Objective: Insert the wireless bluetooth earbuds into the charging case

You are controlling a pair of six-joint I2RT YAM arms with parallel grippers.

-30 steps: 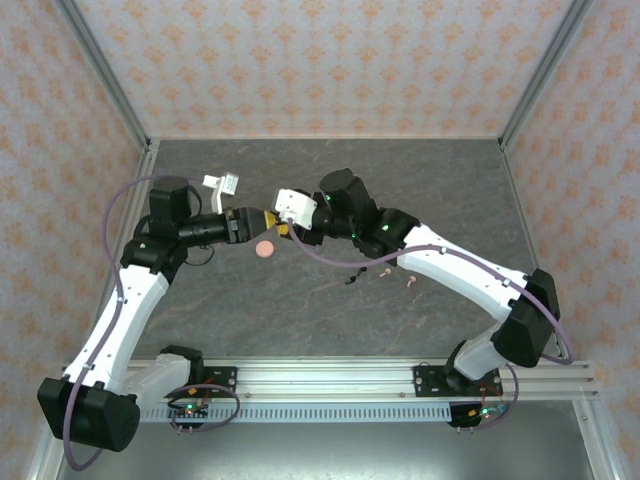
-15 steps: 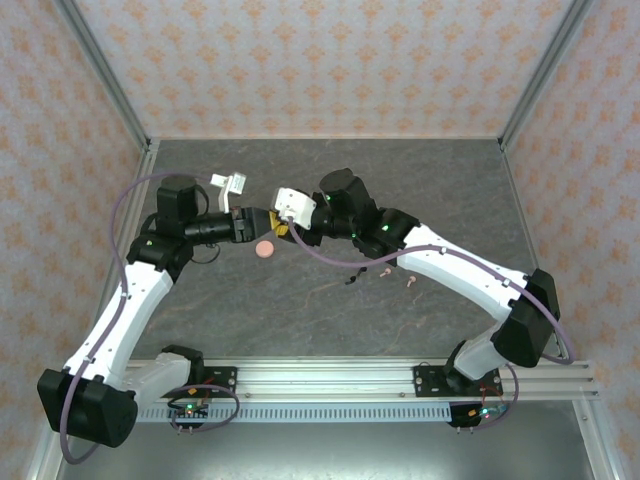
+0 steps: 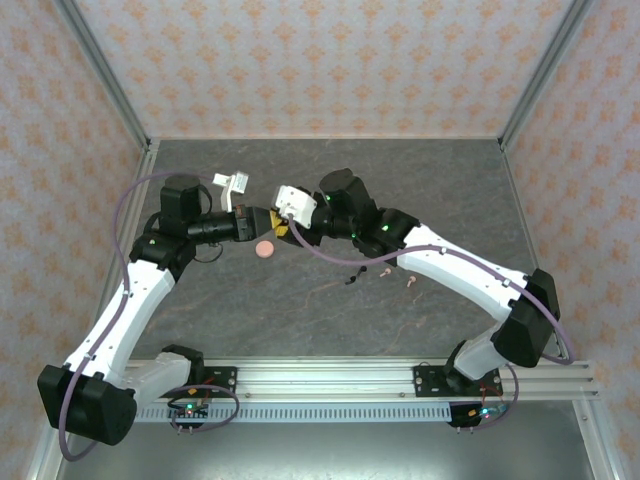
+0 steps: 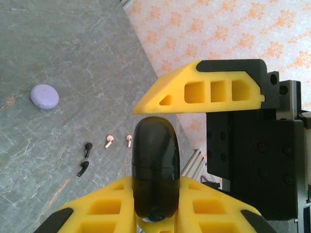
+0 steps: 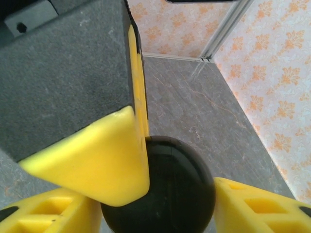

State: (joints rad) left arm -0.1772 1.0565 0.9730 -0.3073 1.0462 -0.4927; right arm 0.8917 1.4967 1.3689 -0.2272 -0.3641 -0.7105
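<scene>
**Left jaws.** In the left wrist view, the left gripper (image 4: 154, 196) has its two yellow fingers (image 4: 92, 208) closed against opposite sides of the black charging case (image 4: 154, 155), pinching its lower end. The case stands clear of the surface (image 4: 58, 43), with a seam across its body.

**Right jaws.** In the right wrist view, the right gripper (image 5: 158, 194) flanks the same case (image 5: 167, 184). One finger (image 5: 262, 204) lies at the case's edge. The other is partly covered by a finger of the left gripper. Whether these jaws press on the case or stand just off it cannot be determined.

**Position.** In the top view, the left gripper (image 3: 262, 219) and right gripper (image 3: 283, 228) meet tip to tip above the left-centre of the surface (image 3: 420, 180).

**Task items.** Both black earbuds (image 4: 88, 146) (image 4: 83, 168) and both pale pink earbuds (image 4: 110, 141) (image 4: 129, 141) lie loose on the surface, near one another and well apart from the held case. In the top view, the pink pair (image 3: 384, 272) (image 3: 411, 281) lies beside the right forearm.

**Other items.** A lilac puck (image 4: 44, 96) rests apart from the earbuds. A pink puck (image 3: 264, 249) lies just below the grippers.
</scene>
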